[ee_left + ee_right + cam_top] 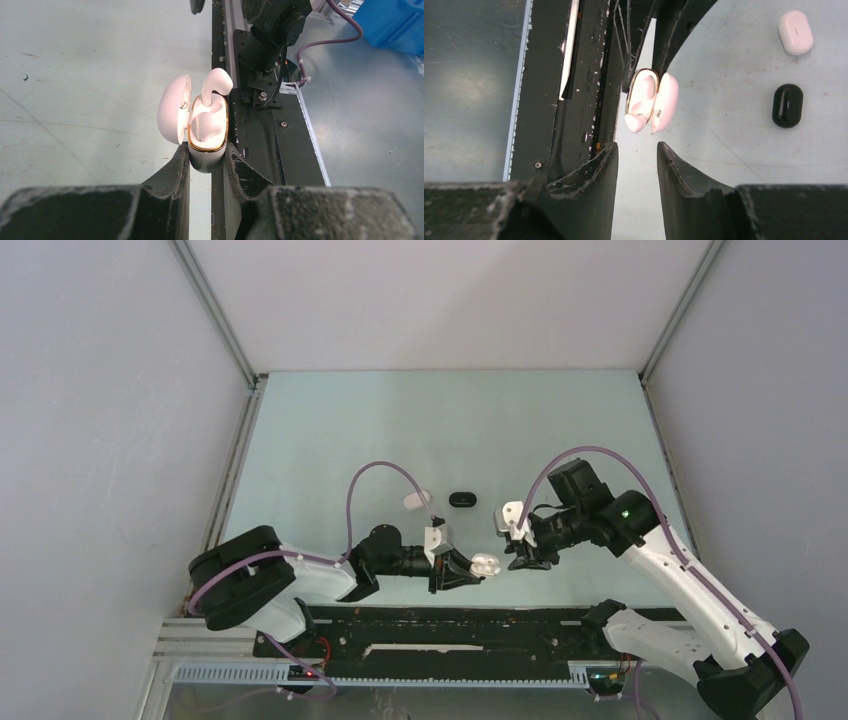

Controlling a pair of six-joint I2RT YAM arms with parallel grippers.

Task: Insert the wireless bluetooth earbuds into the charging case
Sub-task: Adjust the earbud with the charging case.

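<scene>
White charging case (207,137), lid open, pinched by the left claw (206,152); one earbud (216,85) stands half-seated at its far end. The right claw (636,152), spread and empty beside the case, would best press it down squarely.

The charging case (207,159), glossy white and pill-shaped with a gold rim, is pinched at its lower body by the left tool (206,152), with its lid (173,114) swung open to one side. One white earbud (206,125) lies seated in its well. A second earbud (217,84) stands half in the far well, its rounded head sticking up above the rim.
</scene>
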